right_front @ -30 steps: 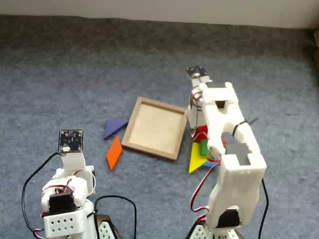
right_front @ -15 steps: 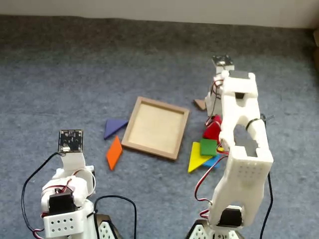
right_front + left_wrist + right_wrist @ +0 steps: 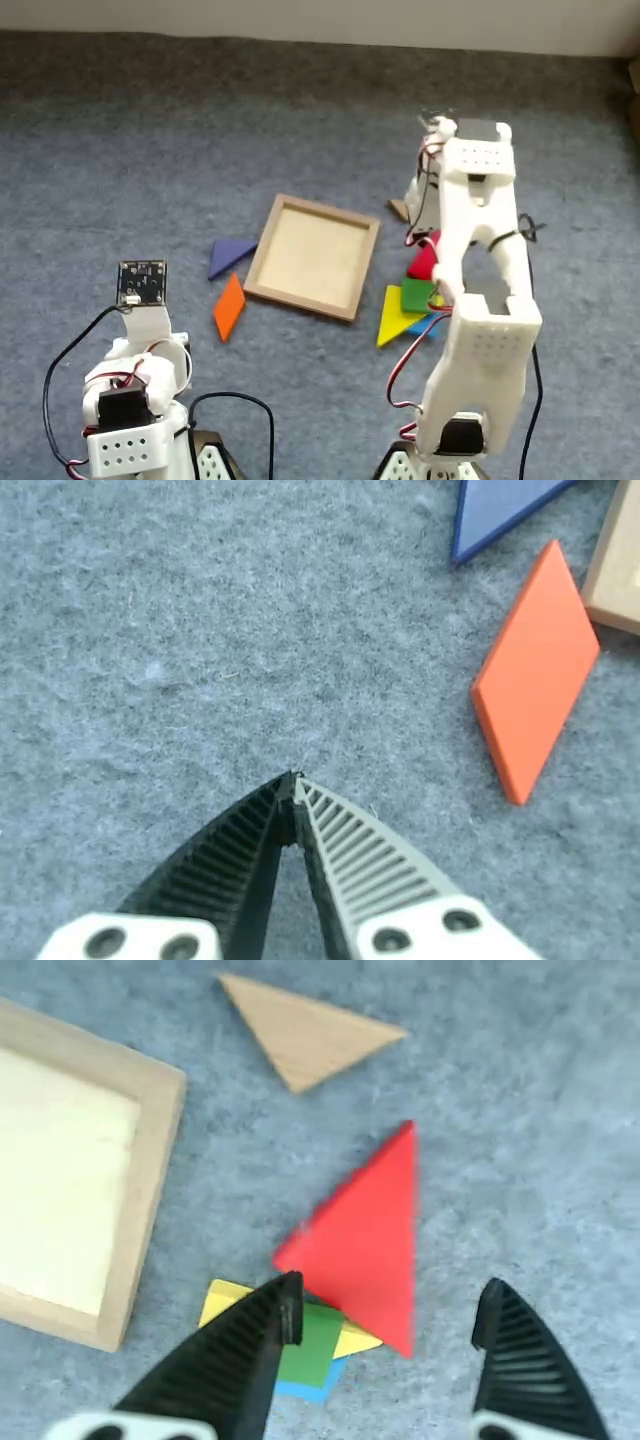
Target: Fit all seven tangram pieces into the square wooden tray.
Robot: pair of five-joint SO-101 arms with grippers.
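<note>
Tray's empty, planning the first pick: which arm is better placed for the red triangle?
Right. The right hand, open, hangs over the red triangle; the left hand, shut, sits left of the tray by the orange piece.

The high camera looks steeply down from the robot's side of the wooden tray point(image 3: 315, 255), far enough off to take in the whole tray. The left wrist camera faces down, close over the carpet point(image 3: 150, 630) beside one tray edge. The right wrist camera faces down close by the opposite edge. All three views share the tray.
</note>
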